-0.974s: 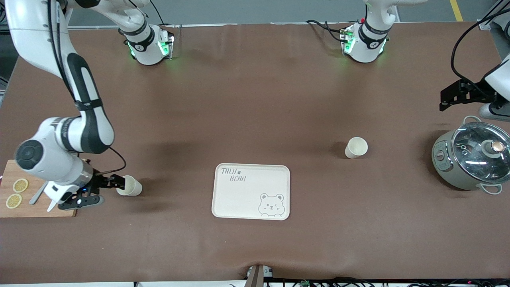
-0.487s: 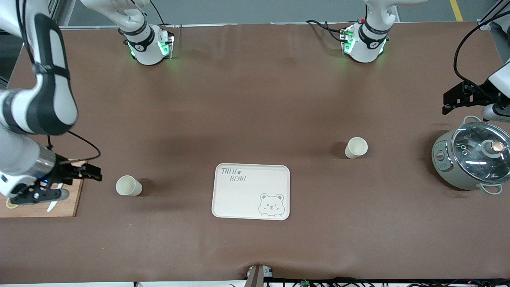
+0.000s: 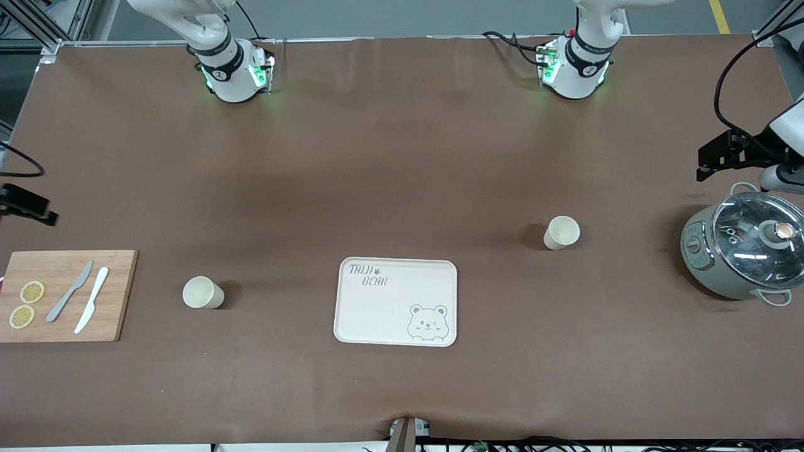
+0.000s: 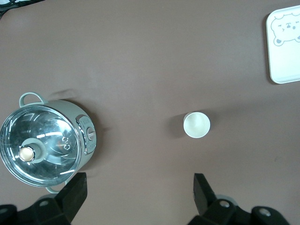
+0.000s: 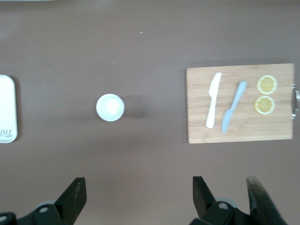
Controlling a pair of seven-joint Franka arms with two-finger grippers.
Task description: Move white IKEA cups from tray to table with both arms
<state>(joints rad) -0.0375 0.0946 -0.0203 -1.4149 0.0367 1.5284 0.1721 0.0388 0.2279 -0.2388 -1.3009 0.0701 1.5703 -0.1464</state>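
Brown mat covers the whole desk [image 3: 402, 157]. Nearest the front camera sits the tray [image 3: 377, 314] with its bear face, and it has nothing on it. One cup [image 3: 202, 293] stands on the desk toward the right arm's end, well apart from the tray. Close to it is a wood board [image 3: 119, 295] with two knives [image 3: 81, 295] and lemon slices [image 3: 26, 304] on top. The other cup [image 3: 561, 232] stands on the desk toward the left arm's end, a bit farther from the front camera than the tray. A pot [image 3: 741, 248] with a glass lid sits at that end too.

Both cups stand up straight, so I think the job is done.

The right pincer [image 5: 138, 199] hangs high over the desk near its cup, wide open and holding nothing. The left pincer [image 4: 139, 199] hangs high over the desk between its cup and the pot, also wide open and empty.

What could go wrong? If an arm swings low on its way home, it could bump a cup and tip it over. The left arm could hit the pot, because the pot is close under it. The knives could get knocked off the board the same way.
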